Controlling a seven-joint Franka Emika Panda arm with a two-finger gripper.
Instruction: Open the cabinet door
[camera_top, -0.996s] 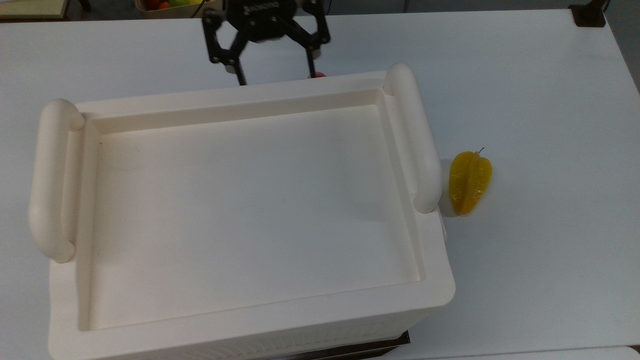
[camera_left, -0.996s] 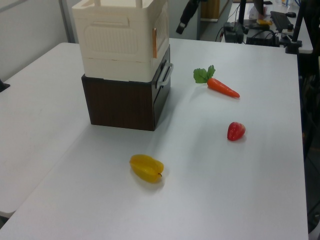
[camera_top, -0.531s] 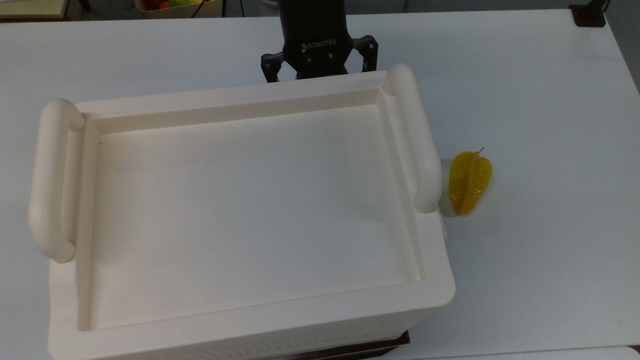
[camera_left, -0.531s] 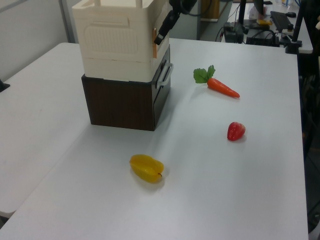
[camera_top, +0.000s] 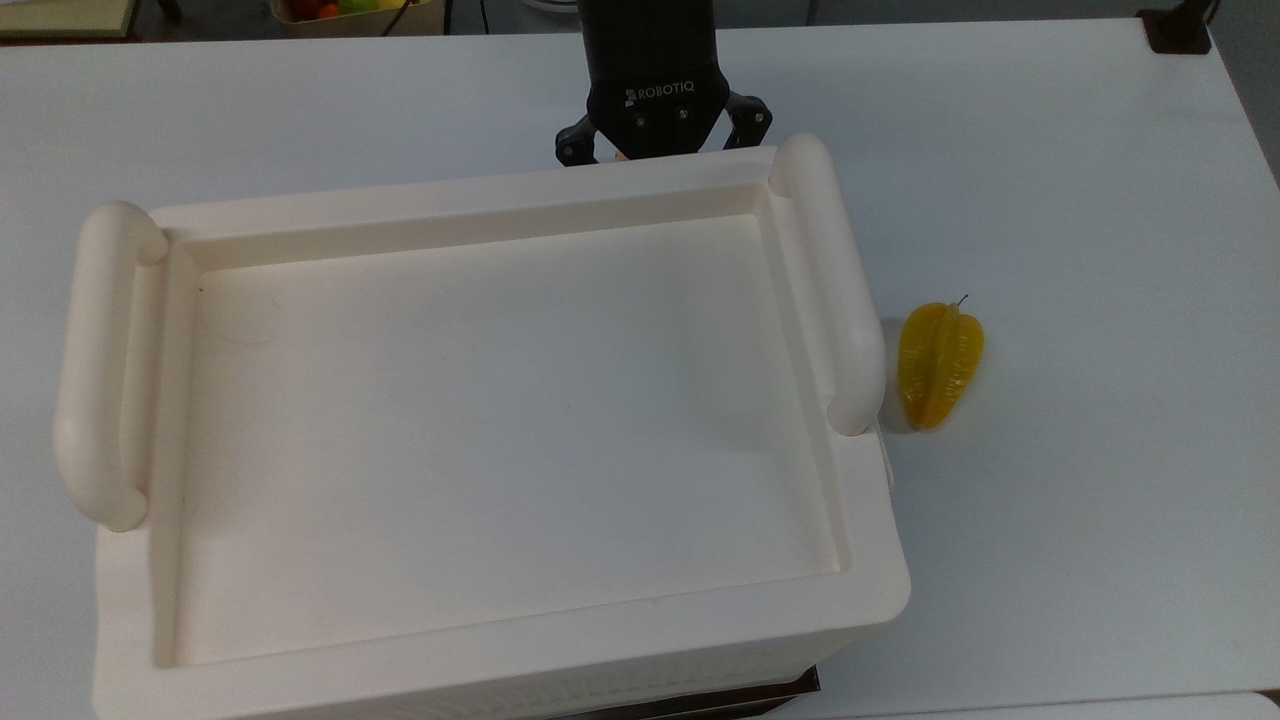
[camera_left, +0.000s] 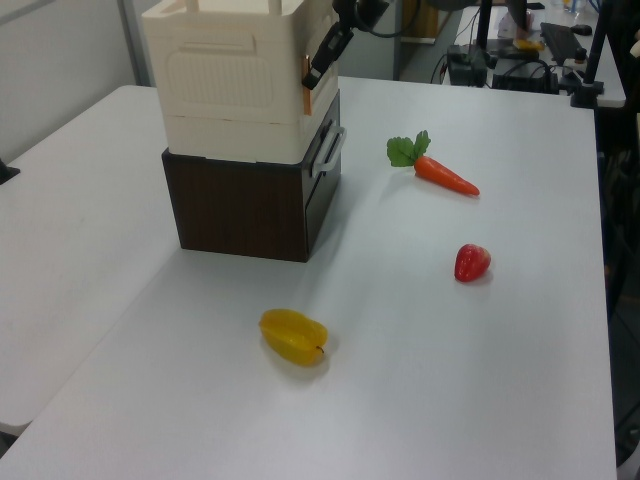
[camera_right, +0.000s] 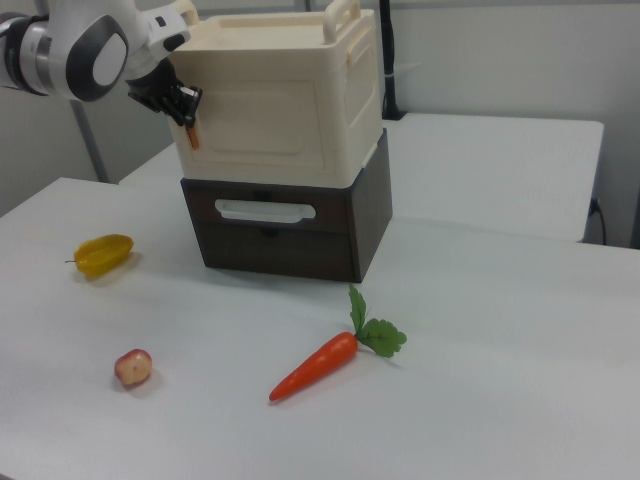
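Note:
The cabinet (camera_top: 480, 195) is a large cream box with a recessed top and two thick rounded handles, standing on a dark brown base. Its door (camera_right: 265, 105) is the cream panel on the front face in the right view, lying flush with the box. A thin tan-orange strip (camera_left: 308, 88) runs down the door's edge. My gripper (camera_top: 662, 150) hangs just behind the cabinet's far rim in the top view. It sits at that strip near the front's upper corner (camera_left: 320, 68), at the right view's left (camera_right: 185, 108). Its tips are hidden by the rim.
The dark brown base (camera_left: 245, 205) has a drawer with a pale handle (camera_right: 265, 210). A yellow starfruit (camera_top: 938, 365) lies beside the cabinet. A carrot (camera_left: 445, 175) and a small red fruit (camera_left: 472, 262) lie on the white table in front of the door.
My gripper came down from above the table and moved in against the cabinet's front at the tan strip. The cabinet's top has shifted very slightly in the top view.

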